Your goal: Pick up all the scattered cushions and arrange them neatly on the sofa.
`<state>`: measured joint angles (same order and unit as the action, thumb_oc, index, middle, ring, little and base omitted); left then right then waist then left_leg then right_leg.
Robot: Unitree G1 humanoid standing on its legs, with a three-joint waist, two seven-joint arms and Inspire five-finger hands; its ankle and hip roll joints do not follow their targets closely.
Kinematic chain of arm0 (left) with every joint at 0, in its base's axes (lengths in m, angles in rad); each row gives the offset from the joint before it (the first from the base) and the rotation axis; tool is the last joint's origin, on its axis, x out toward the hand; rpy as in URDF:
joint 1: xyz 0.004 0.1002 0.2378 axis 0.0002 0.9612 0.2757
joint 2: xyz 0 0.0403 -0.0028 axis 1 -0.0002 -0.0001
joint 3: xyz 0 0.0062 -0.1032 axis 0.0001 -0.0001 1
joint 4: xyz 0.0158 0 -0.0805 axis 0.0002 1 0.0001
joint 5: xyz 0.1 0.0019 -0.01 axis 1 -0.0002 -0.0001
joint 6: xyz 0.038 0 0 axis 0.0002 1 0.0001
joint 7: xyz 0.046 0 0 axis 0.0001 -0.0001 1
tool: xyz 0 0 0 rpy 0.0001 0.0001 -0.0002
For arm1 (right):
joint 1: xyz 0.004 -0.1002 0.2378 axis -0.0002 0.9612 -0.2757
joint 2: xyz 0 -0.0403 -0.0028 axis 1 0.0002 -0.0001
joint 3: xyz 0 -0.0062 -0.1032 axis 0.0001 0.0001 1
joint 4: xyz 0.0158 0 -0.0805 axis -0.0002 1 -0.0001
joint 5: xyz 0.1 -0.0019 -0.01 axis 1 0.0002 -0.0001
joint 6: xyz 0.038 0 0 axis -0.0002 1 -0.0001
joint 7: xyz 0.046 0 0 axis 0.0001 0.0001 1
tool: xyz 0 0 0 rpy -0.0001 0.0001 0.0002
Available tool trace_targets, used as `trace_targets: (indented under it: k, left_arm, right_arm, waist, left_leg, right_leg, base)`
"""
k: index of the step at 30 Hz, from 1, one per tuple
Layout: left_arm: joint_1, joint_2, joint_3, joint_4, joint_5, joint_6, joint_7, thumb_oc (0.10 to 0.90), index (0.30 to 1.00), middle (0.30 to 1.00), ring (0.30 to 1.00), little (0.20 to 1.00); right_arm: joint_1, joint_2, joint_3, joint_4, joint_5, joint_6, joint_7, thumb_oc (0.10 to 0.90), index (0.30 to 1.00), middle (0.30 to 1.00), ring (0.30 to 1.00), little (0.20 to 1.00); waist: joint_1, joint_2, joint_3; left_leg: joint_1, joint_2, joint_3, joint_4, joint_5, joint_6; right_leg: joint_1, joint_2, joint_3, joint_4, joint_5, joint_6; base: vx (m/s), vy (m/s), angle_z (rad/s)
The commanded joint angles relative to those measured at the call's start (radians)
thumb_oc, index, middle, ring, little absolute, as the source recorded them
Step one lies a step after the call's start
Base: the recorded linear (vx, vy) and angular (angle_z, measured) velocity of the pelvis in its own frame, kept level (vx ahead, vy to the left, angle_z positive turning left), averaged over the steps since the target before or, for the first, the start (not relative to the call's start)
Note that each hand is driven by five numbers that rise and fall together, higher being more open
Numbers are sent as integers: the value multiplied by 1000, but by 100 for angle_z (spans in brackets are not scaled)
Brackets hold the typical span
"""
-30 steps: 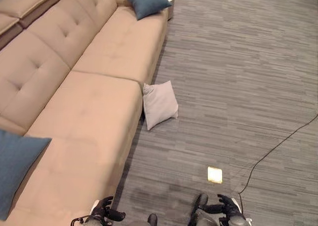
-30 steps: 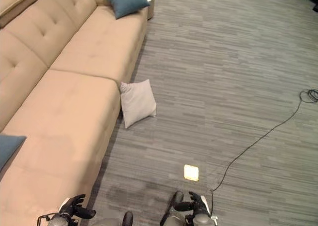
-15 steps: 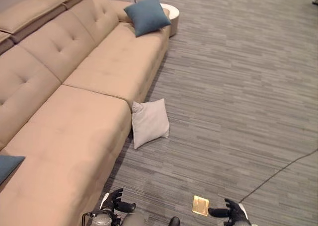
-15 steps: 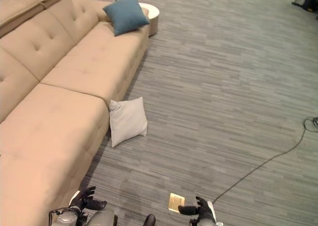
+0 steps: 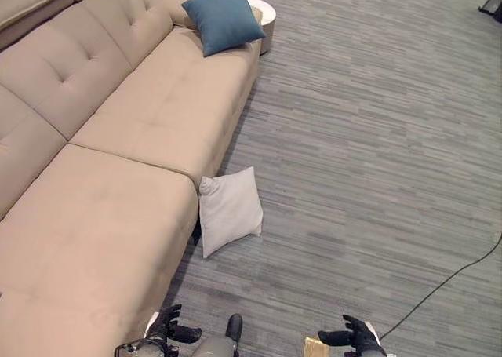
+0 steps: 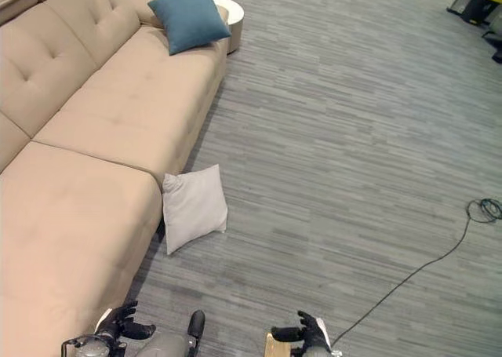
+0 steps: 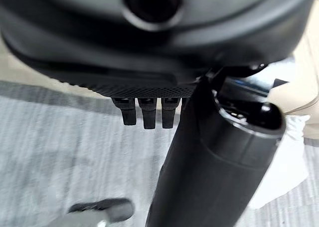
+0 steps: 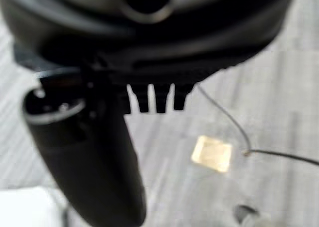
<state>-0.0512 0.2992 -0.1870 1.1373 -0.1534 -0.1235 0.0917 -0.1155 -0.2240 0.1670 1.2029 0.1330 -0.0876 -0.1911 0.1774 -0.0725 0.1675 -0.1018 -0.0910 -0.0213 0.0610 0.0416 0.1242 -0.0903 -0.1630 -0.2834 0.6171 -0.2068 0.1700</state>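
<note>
Left eye view puts my left hand point(image 5: 169, 331) at 7 o'clock and my right hand point(image 5: 351, 337) at 5 o'clock, both low over the grey floor point(image 5: 376, 137), fingers loosely spread and holding nothing. Just beside the right hand lies a small brass floor plate point(image 5: 315, 346). Toward 12 from the left hand, a pale grey cushion point(image 5: 229, 209) leans on the floor, touching the front of the beige sofa point(image 5: 118, 169). At 11 o'clock a blue cushion point(image 5: 222, 16) sits on the sofa's far end, a round white side table point(image 5: 263, 12) just behind it.
</note>
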Motion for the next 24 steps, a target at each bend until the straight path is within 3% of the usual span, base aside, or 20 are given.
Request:
trace_targets:
  k: [1,3,4,7,11,13,14,15,16,17,18,21,22,24]
  left_arm:
    - [2,-2,2,-21,12,-29,1,800,900,900,900,900]
    - [1,-8,2,-12,12,-31,1,800,900,900,900,900]
    - [1,-8,2,-11,12,-31,1,800,900,900,900,900]
    - [-11,-15,-7,7,10,-35,6,800,900,900,900,900]
    - [-3,-28,-10,29,21,-38,5,800,900,900,900,900]
    - [-1,-38,-14,22,5,-36,0,800,900,900,900,900]
    - [-9,-42,-17,19,0,-36,-2,800,900,900,900,900]
    - [-9,-42,-17,19,0,-36,-2,800,900,900,900,900]
    - [-21,-48,-27,7,-7,-33,0,800,900,900,900,900]
    - [-25,-51,-29,7,-6,-34,1,800,900,900,900,900]
    - [-25,-51,-28,7,-6,-34,1,800,900,900,900,900]
    - [-30,-58,-38,17,6,-30,-5,800,900,900,900,900]
    - [-32,-60,-42,22,15,-29,-4,800,900,900,900,900]
    - [-36,-61,-47,18,32,-24,-9,800,900,900,900,900]
  right_arm:
    - [9,-57,-5,-51,-3,-32,-2,800,900,900,900,900]
    - [2,-65,1,-52,0,-32,1,800,900,900,900,900]
    - [2,-65,1,-52,0,-32,1,800,900,900,900,900]
    - [4,-69,0,-52,8,-30,-1,800,900,900,900,900]
    - [17,-71,5,-48,-3,-29,3,800,900,900,900,900]
    - [35,-77,3,-52,4,-37,-3,800,900,900,900,900]
    - [30,-85,-1,-54,12,-41,-6,800,900,900,900,900]
    - [30,-85,-1,-54,12,-41,-6,800,900,900,900,900]
    - [20,-96,-2,-57,27,-43,-14,800,900,900,900,900]
    - [18,-101,1,-56,31,-45,-16,800,900,900,900,900]
    - [17,-101,1,-55,31,-45,-16,800,900,900,900,900]
    - [29,-104,-9,-47,43,-43,-16,800,900,900,900,900]
    - [36,-103,-15,-47,46,-43,-18,800,900,900,900,900]
    - [49,-92,-30,-52,65,-42,-28,800,900,900,900,900]
  waist:
    - [20,32,-25]
    - [8,37,-31]
    - [8,39,-29]
    - [-30,39,-22]
    - [-43,27,-40]
    - [-47,20,-44]
    - [-43,20,-29]
    - [-46,18,-31]
    - [-36,13,-4]
    - [-39,7,-2]
    - [-39,8,-2]
    - [-41,-2,2]
    - [-44,-1,-2]
    - [-46,5,-13]
  left_leg:
    - [-20,14,-81,60,-88,-64]
    - [9,18,-93,34,-101,-70]
    - [12,19,-94,34,-103,-70]
    - [74,15,-156,9,-131,-84]
    - [108,26,-174,12,-166,-101]
    - [87,62,-177,80,-170,-146]
    - [43,79,-153,161,-156,-162]
    - [38,76,-155,160,-152,-161]
    - [-48,92,-110,289,-132,-164]
    - [-78,99,-79,317,-124,-160]
    - [-80,99,-79,320,-126,-161]
    - [-124,104,3,266,-149,-148]
    - [-143,97,34,227,-133,-144]
    - [-211,99,157,135,-40,-145]
  right_leg:
    - [-49,49,4,-219,174,-27]
    - [-59,25,30,-356,184,-42]
    - [-55,27,29,-359,184,-43]
    - [-138,30,128,-479,264,-28]
    - [-96,38,119,-531,271,-34]
    - [-54,52,83,-565,256,-53]
    - [-32,52,63,-576,250,-60]
    - [-35,49,61,-577,252,-59]
    - [-7,48,38,-589,242,-79]
    - [3,46,20,-598,233,-86]
    - [3,46,20,-598,233,-86]
    - [52,57,-24,-633,205,-91]
    - [62,62,-41,-643,198,-91]
    - [99,96,-73,-663,164,-97]
  base:
    - [191,-13,38]
    - [196,-70,33]
    - [213,-87,26]
    - [318,-143,22]
    - [239,-157,62]
    - [219,-264,53]
    - [62,-143,57]
    - [10,-167,85]
    - [8,-142,76]
    - [12,-143,52]
    - [57,-85,42]
    - [132,-86,44]
    - [216,-61,91]
    - [320,18,105]
